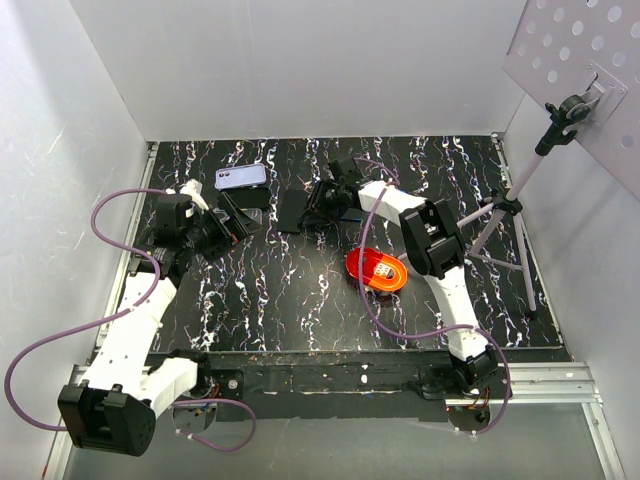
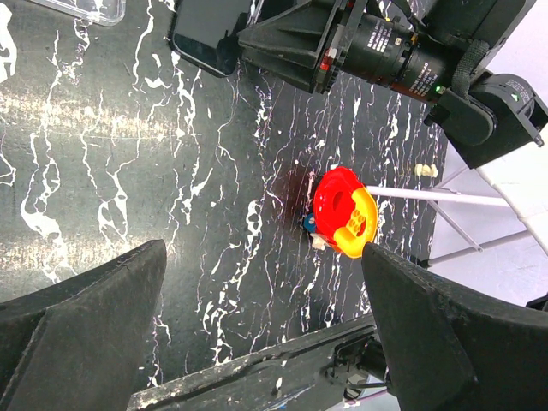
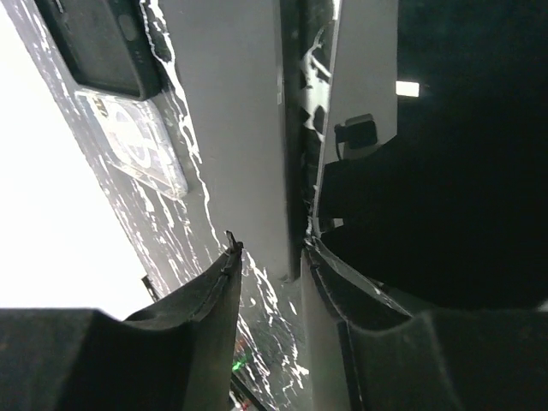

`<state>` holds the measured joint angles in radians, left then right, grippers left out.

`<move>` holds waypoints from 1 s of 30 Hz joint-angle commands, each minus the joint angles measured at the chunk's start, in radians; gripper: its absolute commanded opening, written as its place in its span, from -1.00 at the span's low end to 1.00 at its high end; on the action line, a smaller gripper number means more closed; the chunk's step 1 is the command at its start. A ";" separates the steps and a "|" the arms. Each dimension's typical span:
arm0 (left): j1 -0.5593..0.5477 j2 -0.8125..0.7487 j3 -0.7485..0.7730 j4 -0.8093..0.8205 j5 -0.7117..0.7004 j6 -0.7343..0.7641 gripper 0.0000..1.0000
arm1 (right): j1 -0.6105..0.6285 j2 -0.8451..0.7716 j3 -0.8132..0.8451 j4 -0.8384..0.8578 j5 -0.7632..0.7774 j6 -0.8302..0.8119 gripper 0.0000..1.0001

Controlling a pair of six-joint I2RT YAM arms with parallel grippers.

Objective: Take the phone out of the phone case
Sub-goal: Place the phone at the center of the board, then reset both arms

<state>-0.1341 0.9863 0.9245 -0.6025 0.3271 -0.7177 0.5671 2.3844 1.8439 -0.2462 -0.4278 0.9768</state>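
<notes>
The clear phone case [image 1: 240, 178] lies flat at the back left of the black marbled table, also in the left wrist view [image 2: 81, 8] and the right wrist view [image 3: 141, 145]. The dark phone [image 1: 290, 210] lies apart from the case, to its right, with its glossy screen showing [image 2: 205, 38]. My right gripper [image 1: 312, 205] is down at the phone's right end. Its jaws stand apart [image 3: 270, 248], the phone's edge [image 3: 248, 128] runs in between them, and only one finger is near it. My left gripper [image 1: 235, 225] hovers wide open [image 2: 261, 257], holding nothing, left of the phone.
A red and yellow toy [image 1: 376, 268] sits mid-table near the right arm, also in the left wrist view [image 2: 345, 210]. A tripod [image 1: 500, 215] stands at the right under a perforated panel [image 1: 575, 60]. White walls enclose three sides.
</notes>
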 commanded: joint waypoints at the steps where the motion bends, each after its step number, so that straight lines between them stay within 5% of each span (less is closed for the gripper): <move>1: 0.002 -0.037 0.004 -0.011 0.015 0.006 0.96 | -0.009 -0.046 0.052 -0.074 0.010 -0.085 -0.16; 7: 0.002 -0.038 0.002 -0.013 0.030 0.026 0.96 | -0.012 -0.160 0.100 -0.278 0.035 -0.236 -0.05; 10: 0.001 -0.038 0.004 -0.011 0.044 0.047 0.96 | -0.010 -0.321 -0.035 -0.318 0.044 -0.318 -0.05; 19: -0.105 -0.098 -0.032 0.043 -0.109 0.073 0.96 | -0.010 -1.055 -0.751 -0.261 0.291 -0.446 0.28; 30: -0.217 -0.239 0.019 0.070 -0.359 0.046 0.96 | -0.007 -1.871 -1.029 -0.256 0.477 -0.484 0.68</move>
<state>-0.3305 0.8112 0.8986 -0.5571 0.0872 -0.6704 0.5602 0.7109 0.8417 -0.5674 -0.0536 0.5377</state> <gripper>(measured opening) 0.982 0.827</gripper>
